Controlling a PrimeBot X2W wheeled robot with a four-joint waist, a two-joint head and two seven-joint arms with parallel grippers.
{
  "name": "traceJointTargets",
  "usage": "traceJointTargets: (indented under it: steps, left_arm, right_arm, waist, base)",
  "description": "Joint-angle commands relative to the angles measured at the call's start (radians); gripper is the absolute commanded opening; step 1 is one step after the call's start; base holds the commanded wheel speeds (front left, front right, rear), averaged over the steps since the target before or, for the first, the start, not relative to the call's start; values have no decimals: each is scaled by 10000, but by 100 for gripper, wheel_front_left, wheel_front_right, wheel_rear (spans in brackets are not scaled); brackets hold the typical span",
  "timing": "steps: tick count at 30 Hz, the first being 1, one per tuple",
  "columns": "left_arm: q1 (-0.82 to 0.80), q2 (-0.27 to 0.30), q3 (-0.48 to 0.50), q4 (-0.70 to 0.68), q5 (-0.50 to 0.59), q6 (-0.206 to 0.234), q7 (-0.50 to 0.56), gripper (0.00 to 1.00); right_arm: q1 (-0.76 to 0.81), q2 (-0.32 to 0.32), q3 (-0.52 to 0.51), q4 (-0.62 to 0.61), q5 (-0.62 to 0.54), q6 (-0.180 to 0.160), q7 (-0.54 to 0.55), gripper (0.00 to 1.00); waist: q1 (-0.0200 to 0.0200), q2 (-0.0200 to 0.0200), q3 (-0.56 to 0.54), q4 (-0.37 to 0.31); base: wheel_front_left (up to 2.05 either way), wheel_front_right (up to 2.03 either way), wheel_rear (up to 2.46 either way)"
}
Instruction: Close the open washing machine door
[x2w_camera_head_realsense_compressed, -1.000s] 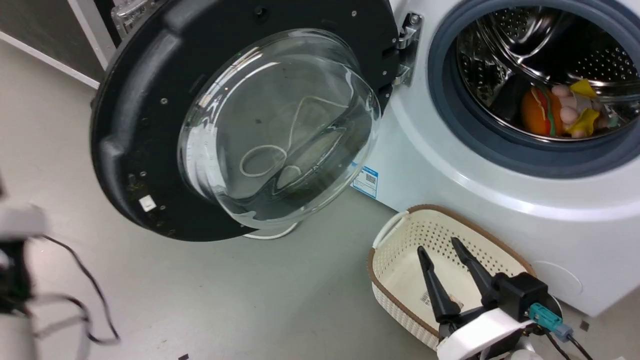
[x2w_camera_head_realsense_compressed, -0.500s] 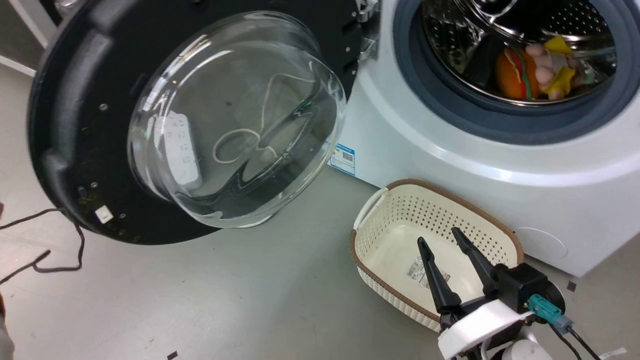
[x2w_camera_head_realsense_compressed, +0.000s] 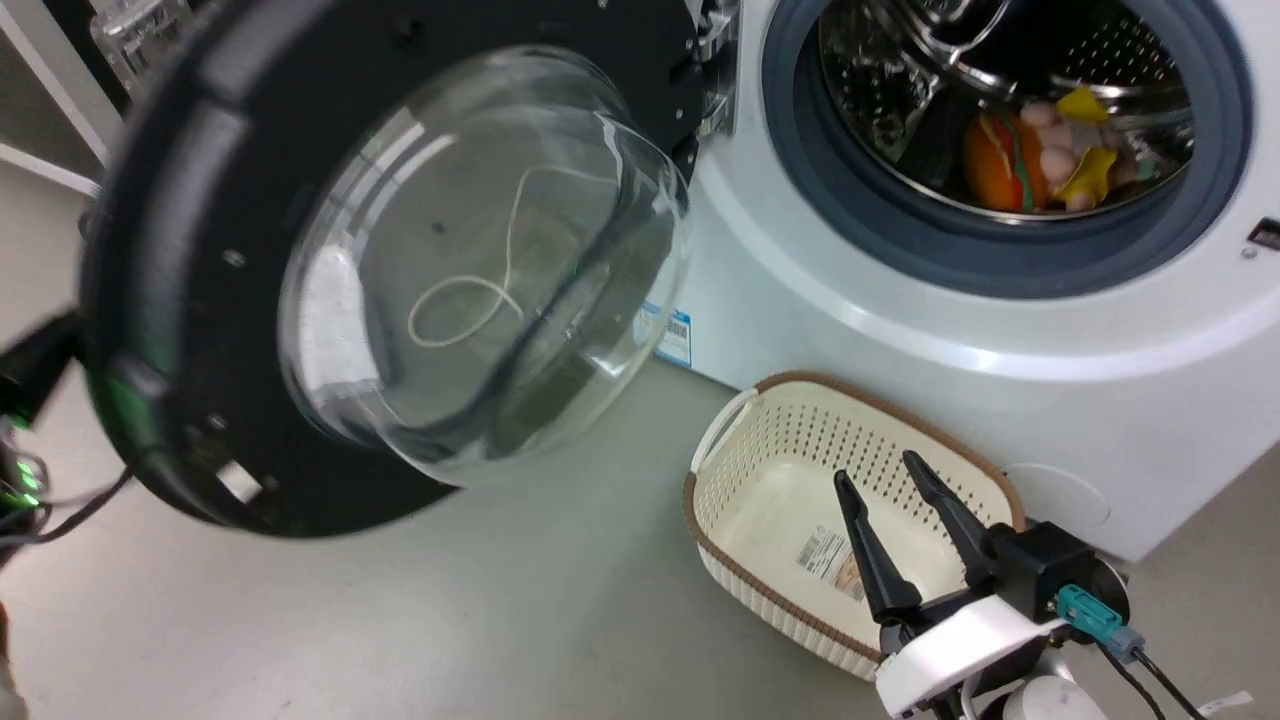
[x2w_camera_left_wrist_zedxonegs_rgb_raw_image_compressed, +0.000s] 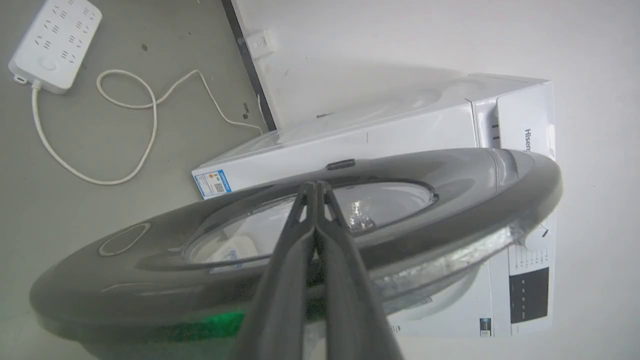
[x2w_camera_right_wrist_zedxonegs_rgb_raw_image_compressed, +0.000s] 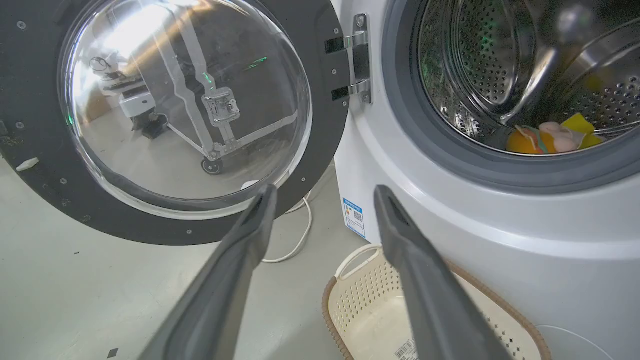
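Clearly the washing machine door (x2w_camera_head_realsense_compressed: 400, 270) stands wide open. It hangs from its metal hinge (x2w_camera_head_realsense_compressed: 712, 70) at the left edge of the white machine (x2w_camera_head_realsense_compressed: 950, 380), with the bulging glass bowl turned toward the near side. Its black rim is blurred at the far left.

To the right of the hinge, the grey-ringed drum opening (x2w_camera_head_realsense_compressed: 800, 200) holds an orange plush toy (x2w_camera_head_realsense_compressed: 990, 165) and smaller yellow and pink pieces. A cream basket (x2w_camera_head_realsense_compressed: 850, 385) sits on the floor (x2w_camera_head_realsense_compressed: 500, 620) just beside the machine's front, below the drum opening. The right gripper (x2w_camera_head_realsense_compressed: 878, 470) hovers over the basket's near end, fingers spread and holding nothing.

The left wrist view gives the door's outer face (x2w_camera_left_wrist_zedxonegs_rgb_raw_image_compressed: 450, 200). The left gripper (x2w_camera_left_wrist_zedxonegs_rgb_raw_image_compressed: 315, 187) lies across it with fingers pressed together, the tips over the far edge of the window. Whether they touch the surface cannot be told. Beyond the door, a white power strip (x2w_camera_left_wrist_zedxonegs_rgb_raw_image_compressed: 55, 45) and its looped cord (x2w_camera_left_wrist_zedxonegs_rgb_raw_image_compressed: 125, 100) lie on the floor near the machine's side.

The right wrist view shows the hinge (x2w_camera_right_wrist_zedxonegs_rgb_raw_image_compressed: 360, 60) sharply. It also shows bare floor between the door's lower rim (x2w_camera_right_wrist_zedxonegs_rgb_raw_image_compressed: 175, 235) and the basket (x2w_camera_right_wrist_zedxonegs_rgb_raw_image_compressed: 350, 280). A black cable (x2w_camera_head_realsense_compressed: 70, 510) hangs from the left arm at the far left, by the door's free edge.
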Motion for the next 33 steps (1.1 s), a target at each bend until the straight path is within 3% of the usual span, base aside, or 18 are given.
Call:
traceJointTargets:
  steps: [1, 3, 4, 7, 18, 23, 33]
  left_arm:
    - [499, -316, -121, -264, -456, -42, 812, 0]
    - [806, -490, -137, -597, -935, -43, 1649, 0]
    - [1326, -799, -179, -1180, -1545, -20, 2756, 0]
    - [1950, -1192, -360, -1910, -1889, 169, 3590, 0]
    - [4651, -3250, -1417, -4953, -2392, 852, 4905, 0]
    - [5399, -3698, -1996, -5559, -2794, 843, 4864, 0]
    - [5696, -3814, -4776, -5551, -5055, 417, 2400, 0]
  right_arm:
    - [96, -3, -76, 8, 45, 8, -44, 100]
    - [164, 16, -158, -1, 64, 8, -44, 100]
    - [277, 48, -280, -17, 92, 8, -44, 100]
    - [455, 78, -454, -35, 146, 8, -44, 100]
    - [686, 111, -1094, -113, 66, 8, -44, 100]
    - [713, 112, -1429, -163, 106, 8, -44, 100]
    - [640, 113, -1565, -85, -266, 8, -44, 100]
  waist:
    - [0, 0, -215, -32]
    - [0, 0, -375, -48]
    - [0, 0, -655, -83]
    - [0, 0, -971, -100]
    - [0, 0, -1391, -868]
    - [0, 0, -1349, -1414]
    - [0, 0, -592, -3758]
  base:
    - [0, 0, 0]
    - [0, 0, 0]
    - [0, 0, 0]
    - [0, 0, 0]
    - [0, 0, 0]
    - [0, 0, 0]
    - [0, 0, 0]
